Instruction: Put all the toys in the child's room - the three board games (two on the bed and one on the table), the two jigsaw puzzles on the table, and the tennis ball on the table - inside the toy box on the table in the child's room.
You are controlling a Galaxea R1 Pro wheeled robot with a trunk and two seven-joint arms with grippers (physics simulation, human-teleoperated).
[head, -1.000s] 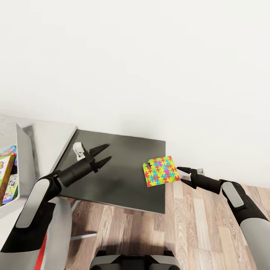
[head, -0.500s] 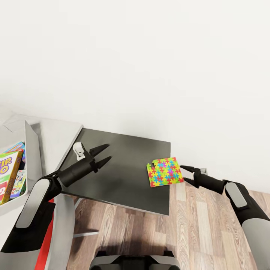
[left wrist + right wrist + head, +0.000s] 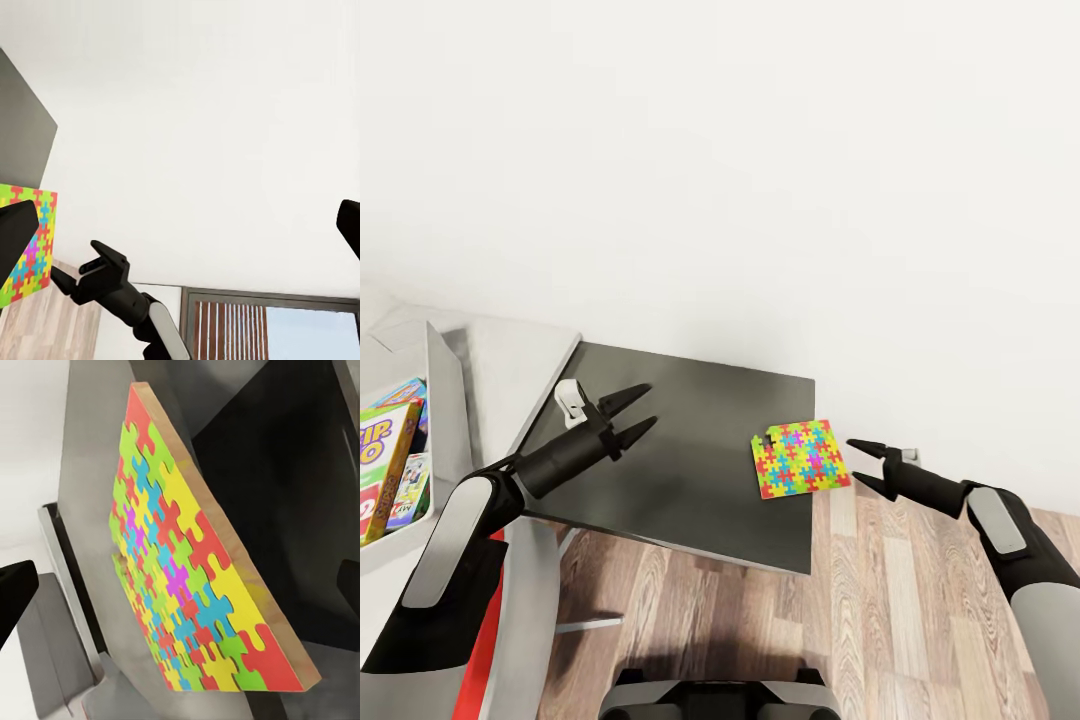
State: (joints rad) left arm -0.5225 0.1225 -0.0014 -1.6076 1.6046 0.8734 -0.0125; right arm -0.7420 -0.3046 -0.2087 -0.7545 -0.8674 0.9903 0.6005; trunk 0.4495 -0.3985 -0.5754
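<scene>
- Holding my right tool (image 3: 864, 463) just off the bench's right edge, I have both fingers spread apart with nothing between them; the tips point at the jigsaw puzzle (image 3: 801, 458) without touching it.
- Compared with half a second ago, my right tool sits slightly further to the right and a touch lower, so the gap between its tips and the puzzle's edge is a little wider.
- A full second ago the whole head view sat differently, so the camera has shifted since then; over the last half second it has kept steady.
- The jigsaw puzzle lies flat on the lower dark wing of the bench (image 3: 680, 470), at its right edge, with a corner overhanging the wood floor (image 3: 880, 620). It lies where it did half a second ago.
- From my right wrist, the puzzle (image 3: 191, 562) appears close up, its brown side edge facing the camera.
- My left tool (image 3: 628, 412) hovers above the dark wing's left part, fingers apart and empty, unchanged from before.
- The toy box (image 3: 445, 400) stands on the pale bench top at far left, with printed game boxes (image 3: 385, 470) inside it.
- From my left wrist, I see my right tool (image 3: 82, 274) beside the puzzle (image 3: 34, 240).
</scene>
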